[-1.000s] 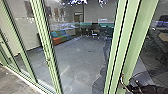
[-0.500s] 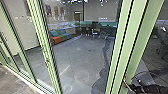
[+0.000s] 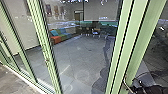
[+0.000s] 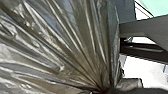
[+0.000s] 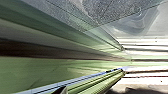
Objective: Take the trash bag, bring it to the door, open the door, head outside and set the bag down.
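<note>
A: Head view, go.
B: Green door frame (image 3: 129, 37), upright members with glass between. Handle (image 3: 125, 82) low on it. Right gripper (image 3: 145, 89) dark, just beside the handle; can't tell its state or whether it has hold.
A: Past the glass?
B: Grey floor (image 3: 82, 57). Orange, green and blue seating (image 3: 57, 39) along its far left edge, chairs (image 3: 95, 32) at the far edge. Paving (image 3: 7, 77) runs outside the left panels.
A: Left wrist view. Bag?
B: Trash bag (image 4: 62, 37), shiny, translucent grey-brown. Pleats converge to a tight neck at the left gripper (image 4: 103, 90). View's poor there, but the fingers look clamped on the neck.
A: Right wrist view?
B: Green members close up, running lengthwise, glass alongside, pale strips (image 5: 147, 53) beyond their far ends. Nothing there settles the right grip.
</note>
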